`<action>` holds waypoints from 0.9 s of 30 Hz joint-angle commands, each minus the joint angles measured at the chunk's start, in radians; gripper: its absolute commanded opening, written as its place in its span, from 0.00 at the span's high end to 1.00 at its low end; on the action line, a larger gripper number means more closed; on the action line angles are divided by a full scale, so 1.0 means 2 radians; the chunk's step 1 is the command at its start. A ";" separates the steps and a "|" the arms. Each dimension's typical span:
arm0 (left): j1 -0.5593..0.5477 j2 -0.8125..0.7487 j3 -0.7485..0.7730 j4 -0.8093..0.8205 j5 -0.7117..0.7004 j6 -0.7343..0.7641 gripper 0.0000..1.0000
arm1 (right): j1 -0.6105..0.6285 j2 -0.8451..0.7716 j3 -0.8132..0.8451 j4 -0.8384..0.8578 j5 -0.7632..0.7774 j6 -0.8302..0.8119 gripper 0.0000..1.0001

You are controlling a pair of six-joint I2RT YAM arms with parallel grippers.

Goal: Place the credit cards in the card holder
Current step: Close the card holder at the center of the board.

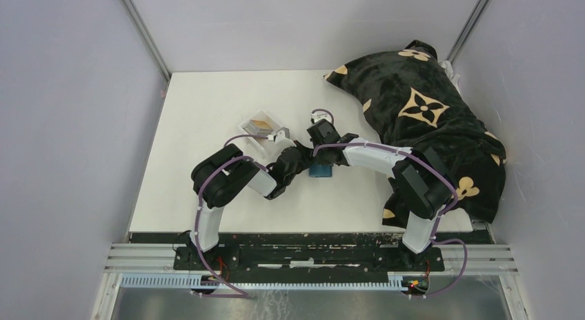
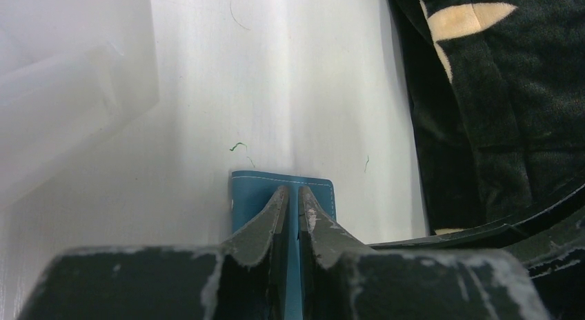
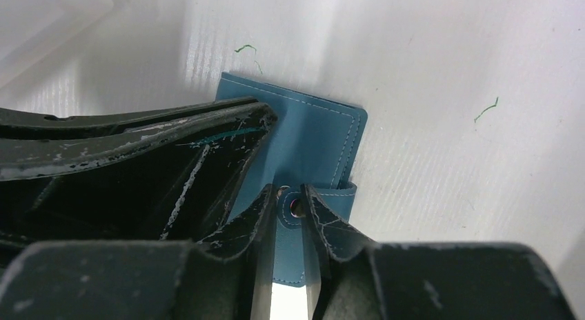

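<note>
The teal card holder (image 1: 321, 171) lies on the white table between both grippers. My left gripper (image 1: 305, 163) is shut on one edge of it; in the left wrist view a thin teal flap runs between the closed fingers (image 2: 292, 193) and the holder (image 2: 252, 189) lies under them. My right gripper (image 1: 321, 153) is part open at its snap tab (image 3: 342, 197), with the snap between the jaws and the holder (image 3: 314, 130) beyond. The credit cards (image 1: 260, 123), tan face up, lie in the clear tray (image 1: 270, 138), apart from both grippers.
A black blanket with tan flower marks (image 1: 428, 120) covers the table's right side, close to the holder (image 2: 483, 92). The clear tray shows at the top left of the left wrist view (image 2: 69, 92) and of the right wrist view (image 3: 48, 16). The left gripper's fingers (image 3: 138, 137) fill the left of the right wrist view.
</note>
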 commanded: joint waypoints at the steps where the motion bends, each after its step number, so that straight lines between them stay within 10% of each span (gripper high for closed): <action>1: -0.002 0.008 0.007 0.007 -0.006 -0.011 0.84 | 0.003 -0.007 0.020 0.005 0.017 0.003 0.75; 27: -0.003 0.002 0.000 0.024 -0.003 0.001 0.78 | 0.027 -0.049 0.007 0.002 0.068 -0.025 0.61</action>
